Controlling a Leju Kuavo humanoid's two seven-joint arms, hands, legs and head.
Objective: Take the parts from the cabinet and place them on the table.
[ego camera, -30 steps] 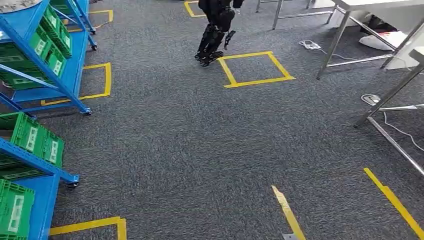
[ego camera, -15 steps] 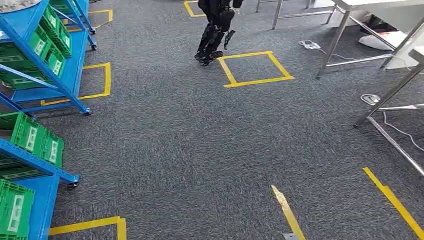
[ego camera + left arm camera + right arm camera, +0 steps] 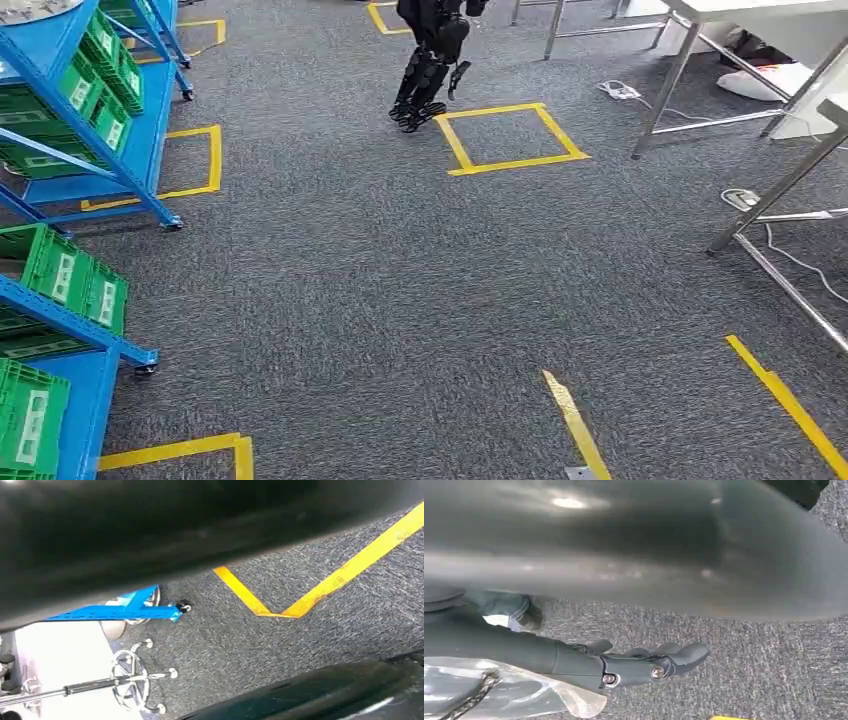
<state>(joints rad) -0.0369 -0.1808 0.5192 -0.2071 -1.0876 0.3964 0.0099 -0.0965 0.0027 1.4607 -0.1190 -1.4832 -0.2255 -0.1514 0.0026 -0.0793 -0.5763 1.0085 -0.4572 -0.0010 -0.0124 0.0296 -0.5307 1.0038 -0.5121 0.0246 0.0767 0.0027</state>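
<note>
In the head view, blue cabinets (image 3: 110, 150) with green bins (image 3: 75, 280) stand along the left. A metal-legged table (image 3: 680, 75) is at the far right. In the right wrist view, my right hand (image 3: 649, 665) hangs over the grey carpet, its dark fingers stretched out nearly straight. It is empty; clear plastic with a dark chain-like part inside lies by the forearm. The left wrist view looks at carpet, a blue cabinet foot with a castor (image 3: 125, 611) and yellow tape (image 3: 320, 587).
Another dark robot (image 3: 430, 60) stands at the back beside a yellow tape square (image 3: 510, 135). Cables and a power strip (image 3: 745, 198) lie under the tables at right. A chrome chair base (image 3: 132, 680) is near the cabinet foot. A person's trouser leg and shoe (image 3: 504, 607) are close behind me.
</note>
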